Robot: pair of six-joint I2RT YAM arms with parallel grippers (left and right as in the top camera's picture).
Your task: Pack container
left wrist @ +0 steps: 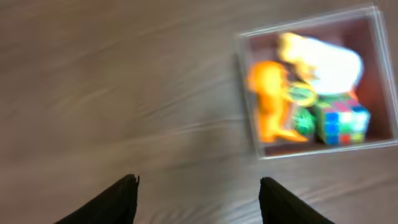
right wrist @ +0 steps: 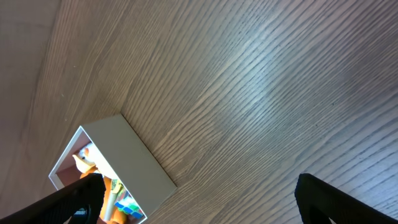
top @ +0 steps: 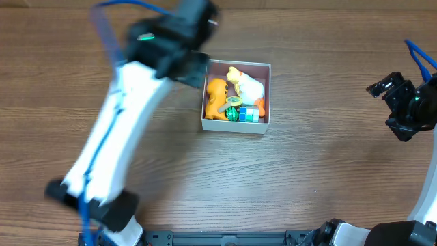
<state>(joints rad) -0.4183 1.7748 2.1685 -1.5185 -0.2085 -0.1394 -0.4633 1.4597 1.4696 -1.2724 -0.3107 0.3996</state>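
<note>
Tabletop (top: pixel 307 171) of brown woodgrain (faint sheen) — container (top: pixel 235 125) near centre

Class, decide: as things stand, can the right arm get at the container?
Probably yes: only bare table lies between the open right gripper and the container; the left arm is over its far, left side.

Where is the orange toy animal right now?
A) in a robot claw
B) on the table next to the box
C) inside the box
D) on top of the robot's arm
C: the orange toy lies inside the container, beside a white toy and a colourful cube.
</note>
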